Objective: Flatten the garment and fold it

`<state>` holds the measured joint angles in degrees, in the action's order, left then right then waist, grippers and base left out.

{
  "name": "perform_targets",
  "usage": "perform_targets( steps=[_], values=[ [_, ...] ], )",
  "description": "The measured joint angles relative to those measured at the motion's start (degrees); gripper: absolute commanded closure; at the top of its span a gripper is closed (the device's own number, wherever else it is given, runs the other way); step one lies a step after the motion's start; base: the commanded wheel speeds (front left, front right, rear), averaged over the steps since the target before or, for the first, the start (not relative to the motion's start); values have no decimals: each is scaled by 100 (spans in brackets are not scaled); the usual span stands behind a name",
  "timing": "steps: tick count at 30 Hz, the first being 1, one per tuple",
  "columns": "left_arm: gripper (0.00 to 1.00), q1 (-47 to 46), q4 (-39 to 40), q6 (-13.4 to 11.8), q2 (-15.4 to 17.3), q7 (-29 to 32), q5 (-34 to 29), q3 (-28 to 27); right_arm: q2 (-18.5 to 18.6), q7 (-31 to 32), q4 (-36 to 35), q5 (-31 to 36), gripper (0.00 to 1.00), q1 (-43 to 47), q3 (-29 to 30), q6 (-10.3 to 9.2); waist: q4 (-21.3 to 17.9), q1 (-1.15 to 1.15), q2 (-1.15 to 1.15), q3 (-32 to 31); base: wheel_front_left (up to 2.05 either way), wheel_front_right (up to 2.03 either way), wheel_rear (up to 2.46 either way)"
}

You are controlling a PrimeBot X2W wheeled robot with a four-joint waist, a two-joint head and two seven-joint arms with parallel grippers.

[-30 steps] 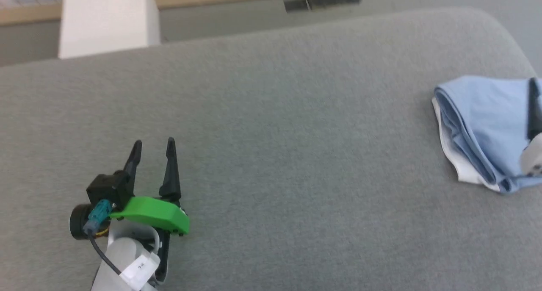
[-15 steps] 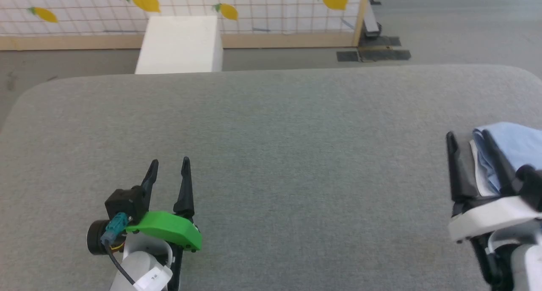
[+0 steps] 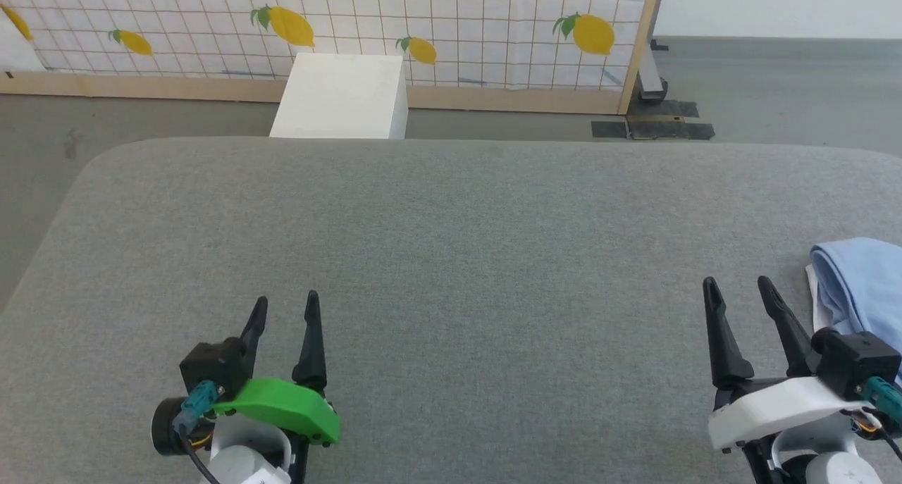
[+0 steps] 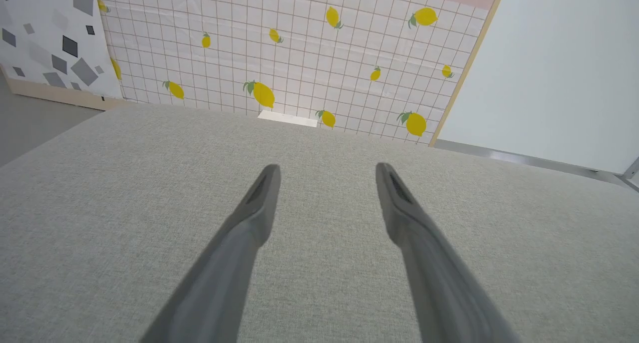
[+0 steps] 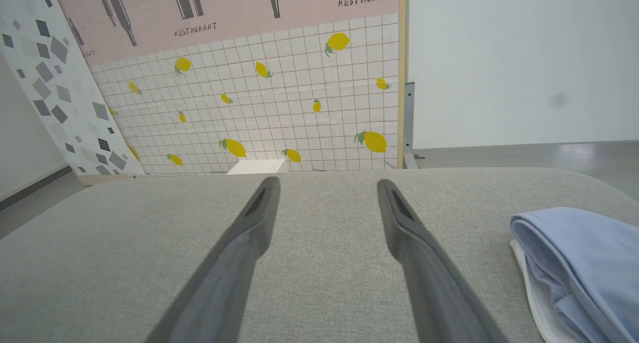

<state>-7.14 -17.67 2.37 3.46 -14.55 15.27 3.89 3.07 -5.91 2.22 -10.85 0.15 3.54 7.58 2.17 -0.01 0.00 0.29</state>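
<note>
Grey woven fabric covers a broad padded surface (image 3: 451, 244) with rounded corners, seen from the head camera. Beyond its far edge a white box (image 3: 345, 96) stands on the grey floor (image 3: 775, 82), in front of a white grid panel (image 3: 451, 19) printed with yellow lemons. At lower left is the left gripper (image 3: 285, 302), a green cover behind its dark fingers, which are parted and hold nothing. At lower right the right gripper (image 3: 736, 283) is likewise spread and empty. Just beside it, at the picture's right edge, lies the garment (image 3: 856, 280) — light blue cloth in a folded bundle with a white edge beneath, cut off by the frame.

From the left wrist camera, the left gripper (image 4: 327, 169) spreads its two fingers over bare grey fabric, with nothing between them. The lemon panel rises behind.

From the right wrist camera, the right gripper (image 5: 327, 183) also has its fingers apart and empty. The garment (image 5: 584, 253) lies to their right, apart from them — blue layers rolled over a white strip. Behind, a pink poster (image 5: 249, 8) reading "RESTAURANT" tops the lemon grid, beside a plain white wall (image 5: 524, 58).
</note>
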Motion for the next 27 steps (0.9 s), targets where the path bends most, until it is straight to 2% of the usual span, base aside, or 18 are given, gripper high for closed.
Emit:
perform_targets(
  steps=[10, 11, 27],
  values=[
    [0, 37, 30, -42, -12, 0, 1, 3, -3, -19, 85, -54, 0, 40, 9, 1, -27, 0, 0, -19, 0, 0, 0],
    [100, 35, 27, -42, -11, 10, 1, 5, -3, -15, 88, -57, 100, 42, 9, 1, -28, 0, 0, -18, 0, 0, 0],
    [100, 33, 109, -42, -11, 88, -16, 11, -2, 10, 82, -18, 100, 42, 3, 1, -43, 0, 0, -20, 0, 0, 0]
  ],
)
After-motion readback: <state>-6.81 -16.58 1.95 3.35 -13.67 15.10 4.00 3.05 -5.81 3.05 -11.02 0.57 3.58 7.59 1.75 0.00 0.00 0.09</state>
